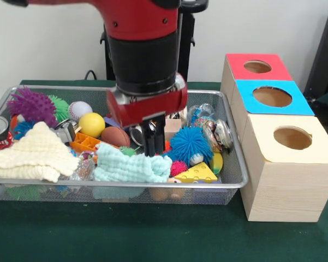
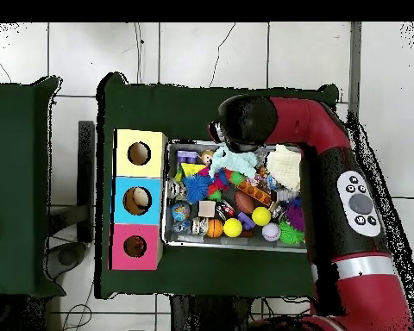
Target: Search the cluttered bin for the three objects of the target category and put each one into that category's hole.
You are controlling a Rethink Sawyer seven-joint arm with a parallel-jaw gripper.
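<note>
1. Three pale wooden boxes (image 1: 278,164) stand in a row touching the cluttered bin (image 1: 229,183) at its 3 o'clock side in the front view, lidded red (image 1: 257,66), blue (image 1: 273,97) and cream (image 1: 292,138), each with one round hole; set that close, a lifted item needs only a short carry.
2. The bin sits on the green bench (image 1: 125,234), heaped so that things overlap, which is why searching is needed.
3. The end effector (image 1: 151,143) hangs straight down at the bin's middle, its dark fingers (image 1: 148,139) pressed close together, tips at the upper edge of the mint cloth (image 1: 132,166); I cannot tell whether they pinch anything.
4. Just at 3 o'clock of the tips lies a blue fuzzy ball (image 1: 191,143), with a yellow cheese wedge (image 1: 197,173) at 5 o'clock.
5. At 9 o'clock sit a yellow ball (image 1: 91,124), a brown ball (image 1: 115,136), a white ball (image 1: 79,110), a purple spiky ball (image 1: 31,105) and a cream cloth (image 1: 35,155).
6. The cloths probably hide items beneath, so probing here looks like uncovering.
7. The overhead view shows the arm (image 2: 353,198) arching over the bin's side away from the boxes.
</note>
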